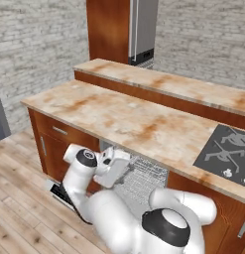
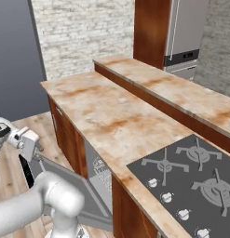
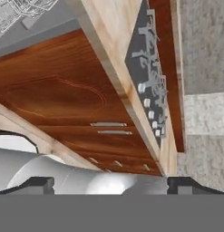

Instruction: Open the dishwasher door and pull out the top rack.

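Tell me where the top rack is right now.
In the left base view the top rack sits in the dishwasher opening under the counter, just right of the gripper.

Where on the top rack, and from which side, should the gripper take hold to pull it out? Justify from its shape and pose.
Probably the front edge wire of the top rack, approached from the room side over the lowered dishwasher door. The rack is thin wire grid sitting under the counter, so only its front faces outward; fingers can close around one wire.

Lowered dishwasher door (image 2: 74, 186) exposes top rack (image 1: 139, 179); countertop (image 1: 124, 119) overhangs above.
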